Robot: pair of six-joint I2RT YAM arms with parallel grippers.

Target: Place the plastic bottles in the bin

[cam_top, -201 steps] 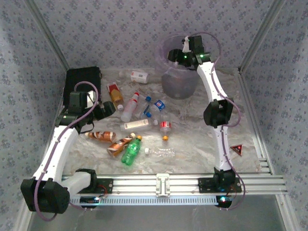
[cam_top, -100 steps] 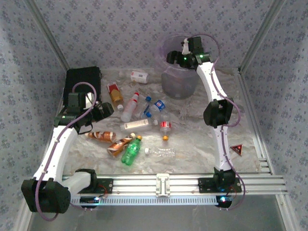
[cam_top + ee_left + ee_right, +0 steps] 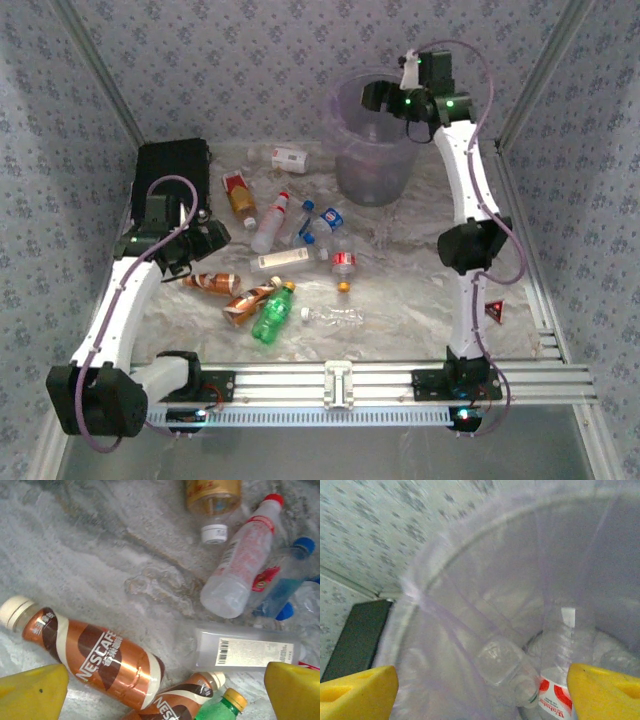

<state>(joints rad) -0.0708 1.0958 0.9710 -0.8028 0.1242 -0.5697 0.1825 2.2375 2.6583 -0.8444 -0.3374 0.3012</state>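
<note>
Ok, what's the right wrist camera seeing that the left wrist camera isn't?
Right wrist: a look down into the pale purple bin, with a red-labelled clear bottle and a second clear bottle inside, and the black case off to one side. Left wrist: bottles lying on the table, among them a copper-brown bottle, a green bottle and a red-capped bottle. Both: yellow at the bottom corners, the right gripper and the left gripper each open with nothing held.

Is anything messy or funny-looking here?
Yes. The plastic bottles lie tipped over in a jumble on the table. None stands up, and some rest against each other. A couple already lie in the bin. Nothing looks spilled or broken.
</note>
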